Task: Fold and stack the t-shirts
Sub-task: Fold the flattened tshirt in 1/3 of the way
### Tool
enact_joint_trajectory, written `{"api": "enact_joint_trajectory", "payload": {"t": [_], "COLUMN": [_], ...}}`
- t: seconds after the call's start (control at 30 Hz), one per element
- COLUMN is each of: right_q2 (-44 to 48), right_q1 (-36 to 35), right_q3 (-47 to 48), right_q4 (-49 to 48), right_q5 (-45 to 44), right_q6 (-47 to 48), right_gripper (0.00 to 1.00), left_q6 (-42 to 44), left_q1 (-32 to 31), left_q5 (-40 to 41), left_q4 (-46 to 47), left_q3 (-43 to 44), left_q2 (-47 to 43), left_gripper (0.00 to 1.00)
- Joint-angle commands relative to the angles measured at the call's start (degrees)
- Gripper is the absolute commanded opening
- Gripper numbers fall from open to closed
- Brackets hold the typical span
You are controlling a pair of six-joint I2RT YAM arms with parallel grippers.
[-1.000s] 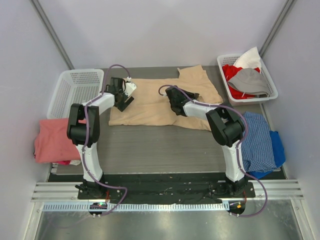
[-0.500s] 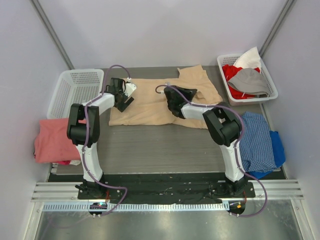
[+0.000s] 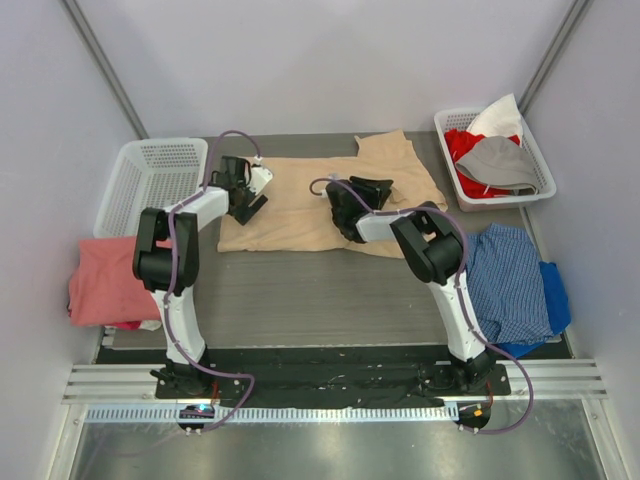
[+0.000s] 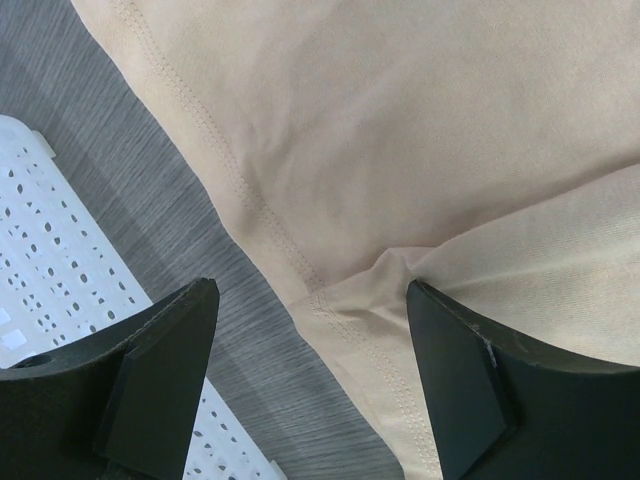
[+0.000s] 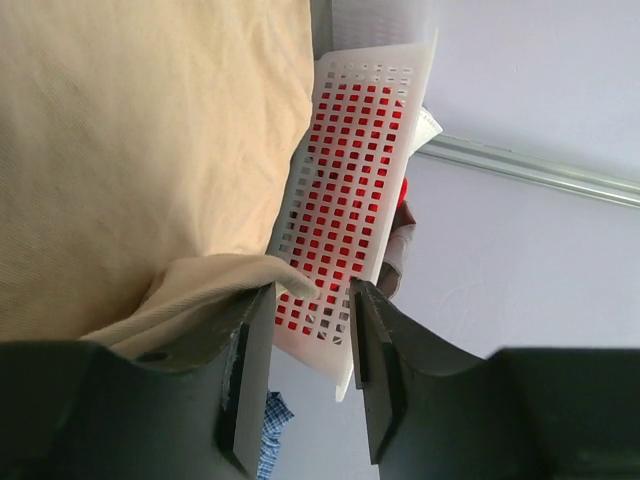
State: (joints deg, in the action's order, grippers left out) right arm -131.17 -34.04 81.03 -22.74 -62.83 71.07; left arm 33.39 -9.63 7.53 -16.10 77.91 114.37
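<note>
We see the tan t-shirt point(image 3: 300, 205) spread flat on the table point(image 3: 300, 295), with both claws over it. The left claw point(image 3: 249, 203) hangs above the shirt's left border. Its fingers point(image 4: 165, 365) are set wide apart with nothing between them. Straight below the gap lie a stitched hem and the corner of a folded-over layer of the tan cloth. Off that claw's left finger runs a strip of bare table, and past it the perforated wall of a white basket point(image 4: 50, 260).

The right claw point(image 3: 343, 218) sits low on the middle of the same shirt, tipped onto its side. Its jaws stand a little apart, and we can look straight through the gap. A rolled fold of the tan cloth lies by one finger, and its tip pokes into the gap without reaching the other. From the wrist view we cannot be sure whether the cloth actually touches the pad. Beyond this claw's fingertips stands a second white basket point(image 5: 350, 190). Red cloth point(image 3: 462, 148) shows through its holes, and a grey garment point(image 3: 500, 162) lies on top.

The salmon-pink t-shirt point(image 3: 105, 280) lies bunched well away from both claws, out past the left arm's elbow. A blue checked cloth point(image 3: 505, 285) lies to the right of the right claw, beside that arm's elbow.
</note>
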Motion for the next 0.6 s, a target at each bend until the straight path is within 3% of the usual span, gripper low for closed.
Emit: {"api": "enact_joint_trajectory", "payload": {"t": [0.0, 0.17, 0.57], "right_q2": [3.7, 9.0, 25.6], "right_q1": [0.6, 0.8, 5.9], "right_q3": [0.7, -0.4, -4.6], "right_q4": [-1.2, 3.6, 35.8], "right_q5": [-2.0, -1.0, 10.3], "right_q6": [-3.7, -10.1, -38.0], "right_gripper": [0.48, 0.58, 0.63], "left_q6": [-0.1, -0.3, -0.5], "left_q1": [0.0, -0.1, 0.0], "left_q5": [-0.4, -0.8, -1.4], "left_q4": [-0.1, -0.1, 0.2], "left_q3": [-0.5, -1.1, -3.3], "left_q2": [-3.4, -3.8, -5.4], "left_gripper": [0.81, 0.81, 0.81]}}
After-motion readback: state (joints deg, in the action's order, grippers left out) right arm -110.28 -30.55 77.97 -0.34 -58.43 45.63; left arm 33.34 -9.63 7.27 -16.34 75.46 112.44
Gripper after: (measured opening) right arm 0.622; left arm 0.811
